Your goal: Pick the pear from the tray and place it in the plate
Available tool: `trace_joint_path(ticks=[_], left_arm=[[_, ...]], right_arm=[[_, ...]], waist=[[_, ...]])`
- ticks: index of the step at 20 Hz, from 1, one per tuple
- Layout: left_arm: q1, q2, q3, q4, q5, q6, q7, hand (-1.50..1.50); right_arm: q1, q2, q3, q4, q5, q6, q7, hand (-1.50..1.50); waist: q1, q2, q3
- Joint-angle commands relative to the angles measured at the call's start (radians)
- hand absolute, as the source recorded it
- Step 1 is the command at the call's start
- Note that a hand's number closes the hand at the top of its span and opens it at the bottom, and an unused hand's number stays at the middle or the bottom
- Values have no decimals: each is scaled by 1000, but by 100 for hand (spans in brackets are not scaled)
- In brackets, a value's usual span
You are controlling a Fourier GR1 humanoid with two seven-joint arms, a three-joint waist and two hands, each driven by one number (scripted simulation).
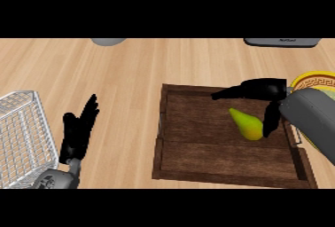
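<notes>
Pale wood planks with a fine grain make up your worktop (163, 62). On it you have 1 tray (196, 159), a dark brown wooden rectangle with a raised rim and a rough, streaked floor. Inside the tray, toward its right side, lies 1 pear (246, 124), smooth and yellow-green, with its narrow end pointing up-left.

Your right hand (262, 91) sits over the tray's upper right part. Its fingers reach left along the tray's far rim and its thumb hangs down just beside the pear's right side, not closed round it; you cannot tell if the thumb touches it.

Just right of the tray, 1 round yellow plate (313, 79) with a dark patterned band shows partly behind the grey forearm.

Well left of the tray, your left hand (77, 128) rests with fingers straight and released. Further left stands 1 white wire basket (23, 133). Beyond the tray, 2 grey objects are cut off: 1 rounded (108, 41), 1 flat and dark (282, 42).
</notes>
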Motion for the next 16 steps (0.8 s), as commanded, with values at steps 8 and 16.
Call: trace_joint_path(ticks=[8, 16], left_arm=[[-18, 10, 29, -3, 7, -24, 34, 0], [41, 14, 13, -71, -18, -18, 36, 0]], right_arm=[[-44, 54, 83, 143, 13, 93, -200, -150], [-22, 46, 150, 136, 41, 4, -257, 150]], waist=[[-5, 1, 1], [-7, -5, 2]])
